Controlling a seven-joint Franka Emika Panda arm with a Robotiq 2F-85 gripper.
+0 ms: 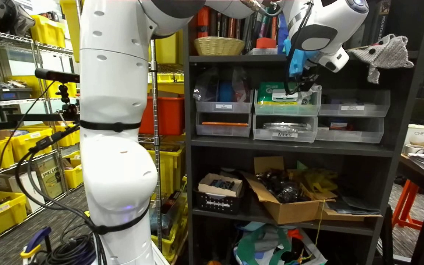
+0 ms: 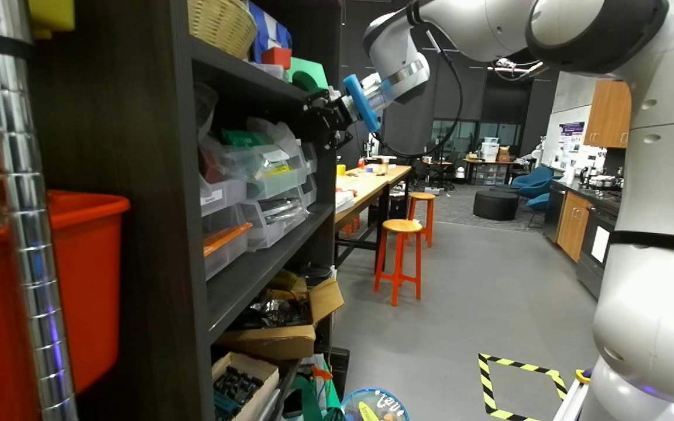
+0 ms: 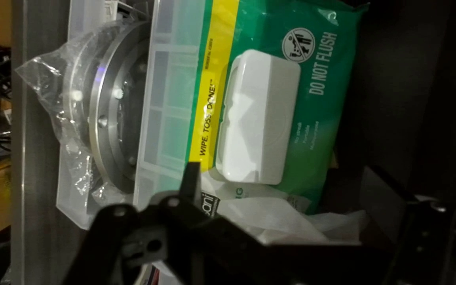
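Note:
My gripper (image 3: 280,169) stands open in the wrist view, its two fingers wide apart. Beyond them lies a green pack of wipes (image 3: 319,107) with a white lid (image 3: 259,118) and a yellow stripe. Crumpled whitish plastic (image 3: 267,221) covers the pack's end and shows in the gap between the fingers; nothing is gripped. The pack rests in a clear upper bin (image 1: 287,109) on the bookshelf. In an exterior view the gripper (image 1: 303,84) appears in front of that bin's upper right part. Seen from the side, the black gripper (image 2: 328,120) hangs just outside the shelf, near the bins.
A shelf board (image 1: 296,59) runs above the bins. Below the wipes is a bin labelled WIRES (image 1: 285,134) holding bagged metal rings (image 3: 105,99). More clear bins (image 1: 353,103) flank it. A wicker basket (image 1: 219,46) and a grey knitted figure (image 1: 388,55) are higher up.

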